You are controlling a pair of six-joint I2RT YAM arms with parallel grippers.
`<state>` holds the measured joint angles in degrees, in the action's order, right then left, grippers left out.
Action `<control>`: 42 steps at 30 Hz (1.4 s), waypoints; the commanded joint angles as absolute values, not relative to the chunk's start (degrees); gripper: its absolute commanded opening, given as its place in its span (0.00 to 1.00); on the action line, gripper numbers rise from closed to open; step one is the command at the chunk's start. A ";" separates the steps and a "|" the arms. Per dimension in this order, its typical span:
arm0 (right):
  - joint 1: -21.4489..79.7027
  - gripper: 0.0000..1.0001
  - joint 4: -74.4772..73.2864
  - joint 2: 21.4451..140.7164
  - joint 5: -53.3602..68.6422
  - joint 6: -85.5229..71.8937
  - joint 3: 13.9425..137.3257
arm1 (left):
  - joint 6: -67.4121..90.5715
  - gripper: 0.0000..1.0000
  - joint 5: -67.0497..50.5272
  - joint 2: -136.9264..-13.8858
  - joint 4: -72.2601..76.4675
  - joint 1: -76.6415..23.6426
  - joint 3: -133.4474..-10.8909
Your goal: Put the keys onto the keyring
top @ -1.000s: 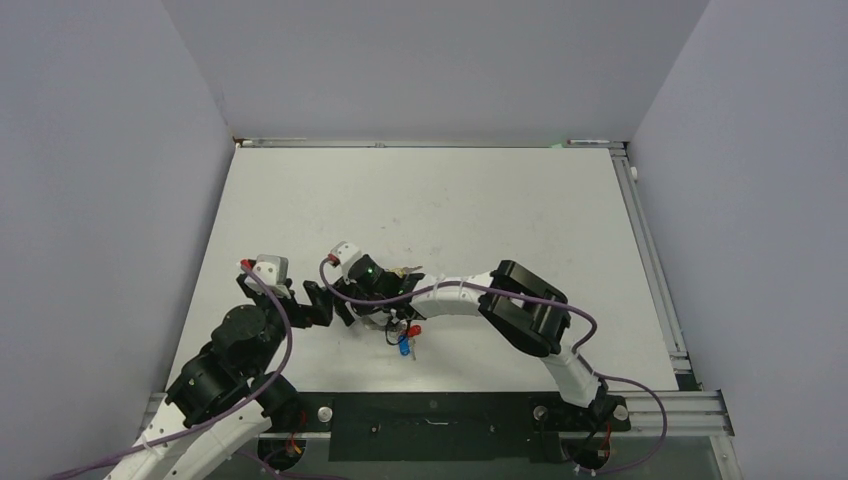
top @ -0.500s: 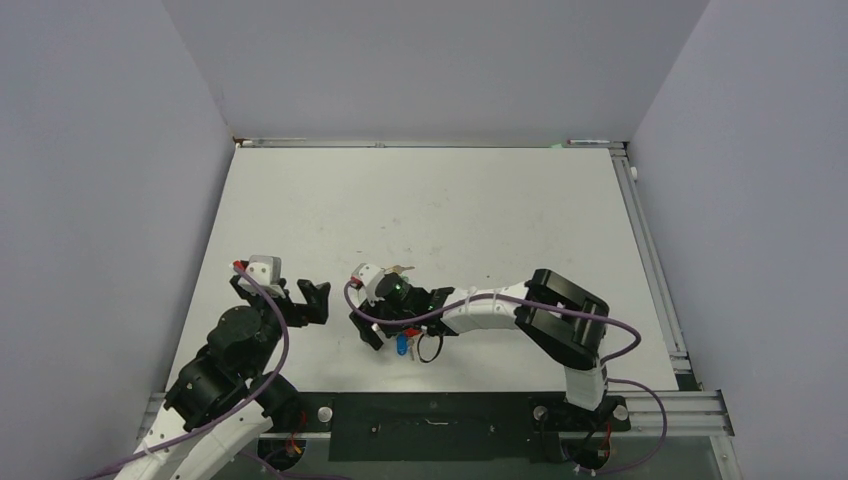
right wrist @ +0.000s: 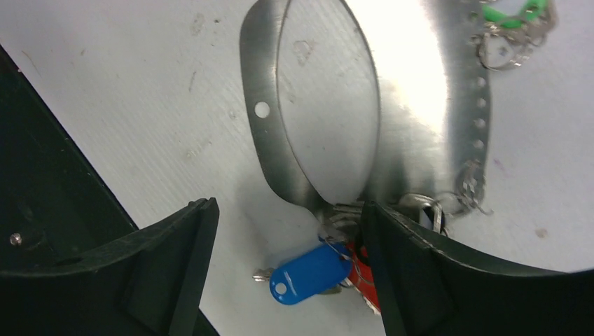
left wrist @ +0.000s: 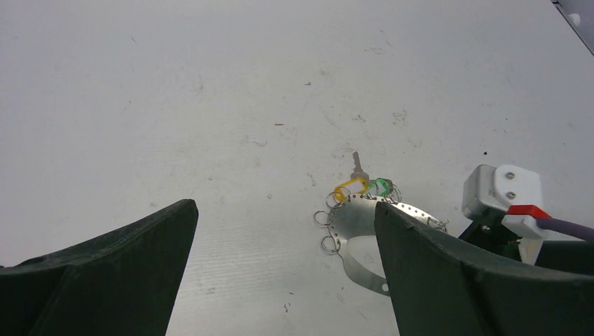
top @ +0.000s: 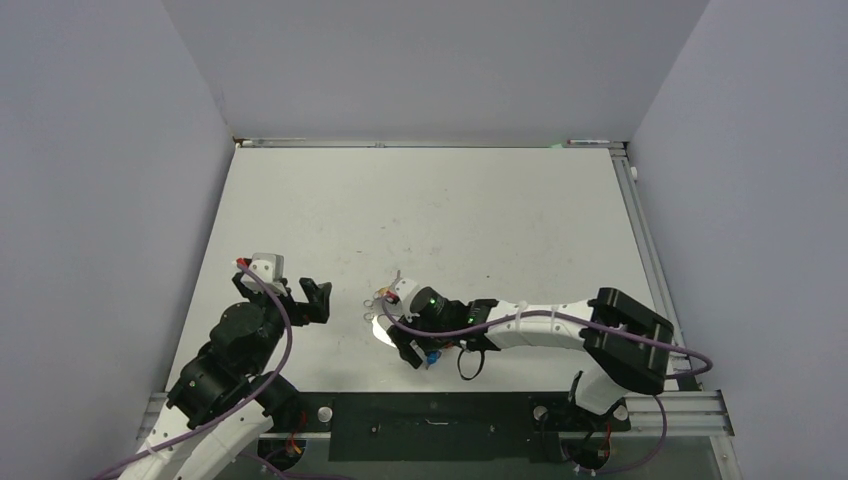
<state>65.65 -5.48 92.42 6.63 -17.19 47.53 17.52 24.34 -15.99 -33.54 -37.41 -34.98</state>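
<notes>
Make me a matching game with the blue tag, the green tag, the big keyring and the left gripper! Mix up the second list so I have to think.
Things:
1. blue tag
2. green tag
3. keyring
4. left gripper

Place, colour or state:
A. open, holding nothing
B. shiny silver
C. right beside the yellow tag
D. right beside the red tag

Right pairs: 1-D, 2-C, 3-B, 4-A
</notes>
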 commanded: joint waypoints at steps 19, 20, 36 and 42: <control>65.39 0.81 10.80 52.11 -20.75 -20.38 29.74 | 17.94 0.96 24.02 -19.15 -31.63 -34.19 -37.26; 65.38 0.82 12.65 49.80 -22.57 -19.97 28.39 | 18.35 0.96 24.60 -19.17 -31.86 -34.15 -37.27; 65.39 0.84 13.59 24.49 -47.72 -16.89 21.05 | 17.14 0.96 17.86 -19.55 -28.11 -32.03 -35.12; 65.39 0.84 9.89 22.90 -48.85 -17.23 22.21 | 17.23 0.96 17.45 -18.15 -28.29 -31.82 -34.83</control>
